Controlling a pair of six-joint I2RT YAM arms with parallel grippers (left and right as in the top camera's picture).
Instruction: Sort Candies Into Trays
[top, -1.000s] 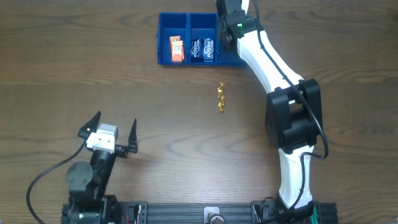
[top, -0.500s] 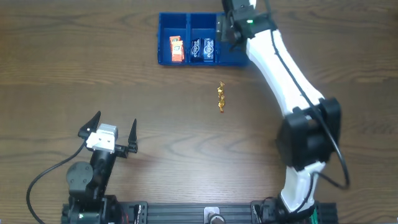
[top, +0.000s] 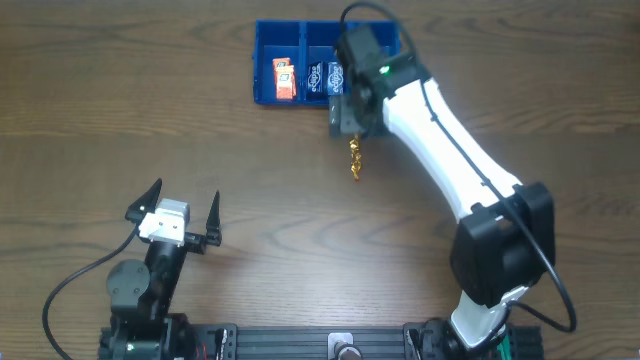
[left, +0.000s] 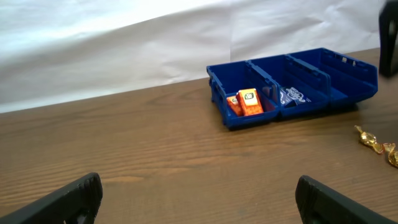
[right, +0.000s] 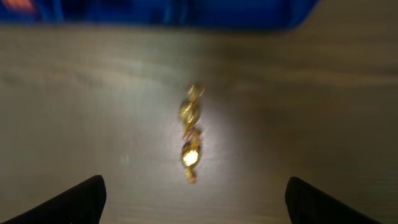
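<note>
A blue three-compartment tray (top: 261, 62) stands at the table's far side. Its left compartment holds two orange candy (top: 285, 78) packs, and blue-wrapped candies (top: 322, 78) lie in the middle one. Two gold-wrapped candies (top: 355, 160) lie end to end on the wood in front of the tray. My right gripper (top: 345, 122) hovers well above them, open, with the gold candies (right: 189, 130) between and ahead of its spread fingers (right: 74, 199). My left gripper (top: 180, 208) stands open near the front left, far from the tray (left: 348, 93), holding nothing. Its wrist view also shows the orange candy (left: 249, 102) packs and gold candies (left: 376, 143).
The right arm (top: 450, 140) stretches diagonally from its base at the bottom right up to the tray's front edge. Bare wood (top: 120, 120) spreads left of the tray and across the table's middle. A white backdrop (left: 124, 37) rises behind the tray.
My right gripper has come away from over the tray's right compartment, moving toward the front and slightly left until it is above the gold candies. The left arm has kept still.
</note>
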